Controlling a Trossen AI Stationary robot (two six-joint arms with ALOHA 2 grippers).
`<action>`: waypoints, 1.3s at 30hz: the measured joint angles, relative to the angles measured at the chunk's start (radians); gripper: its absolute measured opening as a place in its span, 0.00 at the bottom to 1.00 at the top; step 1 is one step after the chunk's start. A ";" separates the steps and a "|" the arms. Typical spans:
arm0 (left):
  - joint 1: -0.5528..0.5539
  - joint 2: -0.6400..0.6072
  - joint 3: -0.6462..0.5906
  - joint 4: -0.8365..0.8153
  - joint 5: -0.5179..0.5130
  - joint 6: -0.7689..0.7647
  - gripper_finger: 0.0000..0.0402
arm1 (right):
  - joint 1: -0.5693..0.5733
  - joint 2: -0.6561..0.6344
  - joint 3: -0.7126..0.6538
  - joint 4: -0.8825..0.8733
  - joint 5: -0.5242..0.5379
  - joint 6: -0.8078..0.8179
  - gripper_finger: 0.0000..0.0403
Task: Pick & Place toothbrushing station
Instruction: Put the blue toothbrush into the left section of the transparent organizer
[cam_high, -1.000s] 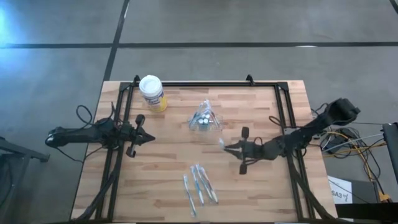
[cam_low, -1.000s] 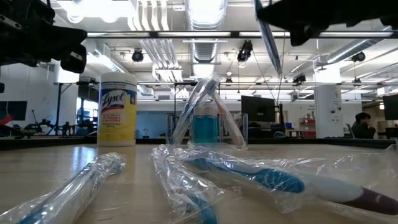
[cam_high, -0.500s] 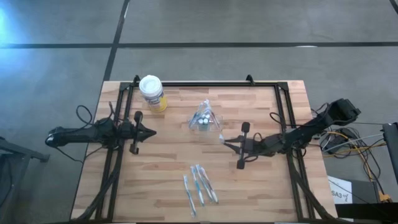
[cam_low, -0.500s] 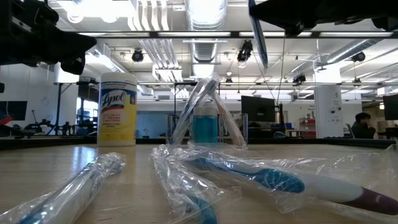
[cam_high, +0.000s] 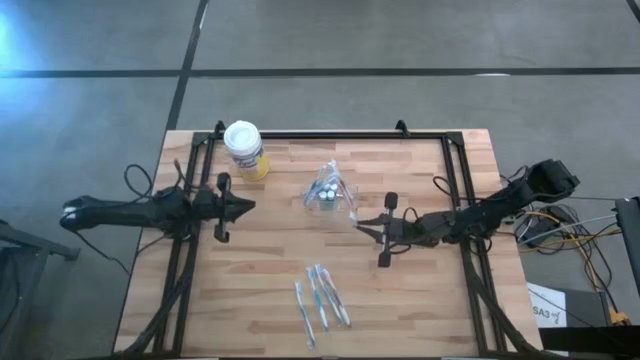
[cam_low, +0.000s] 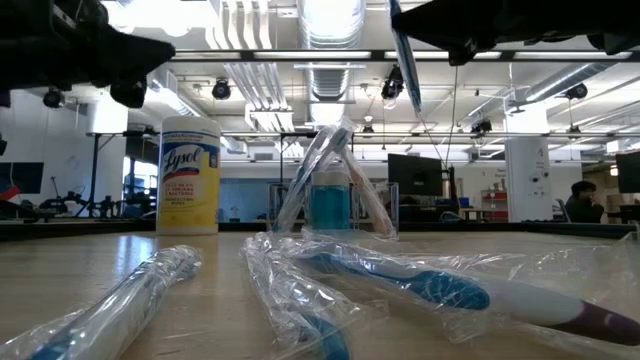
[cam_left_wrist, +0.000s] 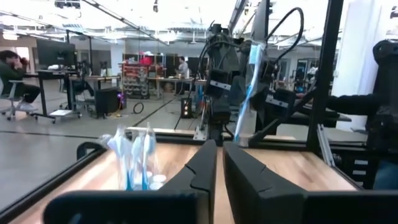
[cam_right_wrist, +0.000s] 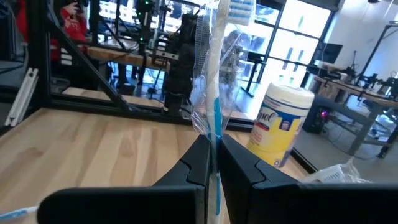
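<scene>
The toothbrushing station, a small clear holder (cam_high: 328, 190) with blue and white toothbrushes upright in it, stands on the wooden table at mid-far; it also shows in the left wrist view (cam_left_wrist: 134, 158). My right gripper (cam_high: 360, 222), just to its right, is shut on a plastic-wrapped toothbrush (cam_right_wrist: 214, 74). Above the table's left part, my left gripper (cam_high: 248, 207) points toward the holder. Its fingers (cam_left_wrist: 219, 165) stand a narrow slit apart with nothing between them. Several wrapped toothbrushes (cam_high: 320, 295) lie flat near the front edge. My right gripper pinches the wrapped toothbrush by its handle (cam_right_wrist: 215, 146) between its two fingers, through the clear wrap. The fingers lie level, across the brush, coming from the table's right side. The brush stands nearly upright, bristle head (cam_right_wrist: 240, 7) up, lifted clear of the table (cam_low: 403, 60).
A yellow canister with a white lid (cam_high: 245, 150) stands at the far left of the table. A black frame (cam_high: 330, 134) runs along the table's far edge and down both sides. Bare wood lies between the holder and the loose brushes.
My right gripper has carried the wrapped toothbrush a little toward the table's left and far edge, closer to the holder, the brush staying upright and clear. My left gripper has risen, tipped its fingers upward and reached slightly toward the table's right.
</scene>
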 joint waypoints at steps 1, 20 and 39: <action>0.000 0.031 0.014 0.011 0.001 0.000 0.10 | 0.000 0.000 0.001 0.000 0.000 -0.001 0.04; -0.001 0.709 0.499 0.053 0.212 0.105 0.46 | 0.001 0.000 0.011 -0.001 -0.001 -0.027 0.04; -0.001 1.215 0.855 0.208 0.292 0.178 0.47 | 0.000 0.000 0.010 -0.004 0.003 -0.061 0.04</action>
